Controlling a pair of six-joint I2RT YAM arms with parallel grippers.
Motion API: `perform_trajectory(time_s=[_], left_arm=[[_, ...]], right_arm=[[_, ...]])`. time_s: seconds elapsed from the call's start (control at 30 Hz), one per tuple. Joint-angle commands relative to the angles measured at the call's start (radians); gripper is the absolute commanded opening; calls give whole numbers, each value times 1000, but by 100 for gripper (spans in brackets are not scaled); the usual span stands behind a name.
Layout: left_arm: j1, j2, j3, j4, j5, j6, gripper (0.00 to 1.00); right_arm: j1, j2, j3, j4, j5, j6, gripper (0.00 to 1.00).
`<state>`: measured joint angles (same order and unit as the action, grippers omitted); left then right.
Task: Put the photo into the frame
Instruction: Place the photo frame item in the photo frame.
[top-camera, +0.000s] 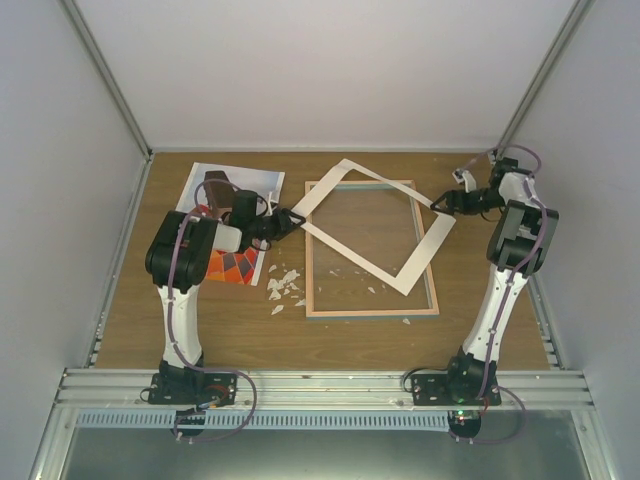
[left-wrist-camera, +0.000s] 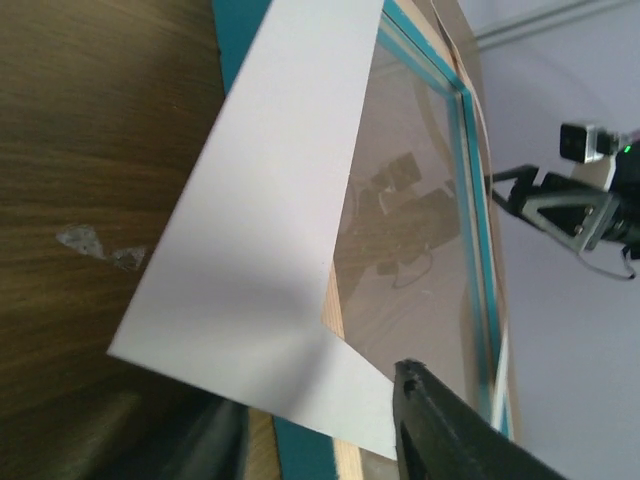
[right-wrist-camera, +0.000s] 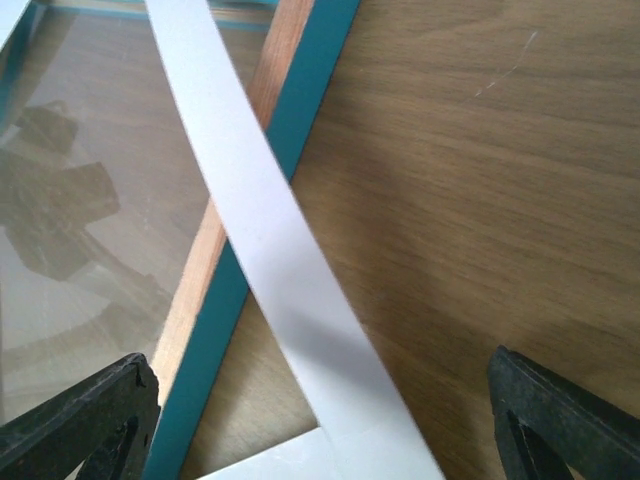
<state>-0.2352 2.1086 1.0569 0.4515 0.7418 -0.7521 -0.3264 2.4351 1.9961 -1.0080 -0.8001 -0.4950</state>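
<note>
Wooden worktop (top-camera: 200, 330) between white walls, with a mat askew across the frame (top-camera: 372, 313) and the photo (top-camera: 235, 180) lying outside it.
The frame lies flat at centre, and the cream mat (top-camera: 430, 255) rests crooked over it. The photo sits far left, partly under the left arm. The left fingers (top-camera: 292, 216) stand apart around the mat's left corner, and the right fingers (top-camera: 440, 203) gape wide over its right corner. Uneven pulls on the two corners could buckle the mat or drag the frame. White scraps (top-camera: 283, 285) nearby might slip under the print.
</note>
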Motion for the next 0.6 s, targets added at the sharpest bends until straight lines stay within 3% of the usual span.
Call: perform_trajectory(time_s=[0.0, 0.37, 0.57], left_arm=[[-7, 10, 26, 70, -6, -23, 37], [-5, -32, 61, 52, 38, -18, 0], [-3, -82, 67, -23, 67, 23, 0]], right_arm=[[1, 1, -50, -88, -29, -50, 88], [-6, -146, -199, -126, -78, -123, 84], [-9, -233, -291, -156, -93, -165, 81]])
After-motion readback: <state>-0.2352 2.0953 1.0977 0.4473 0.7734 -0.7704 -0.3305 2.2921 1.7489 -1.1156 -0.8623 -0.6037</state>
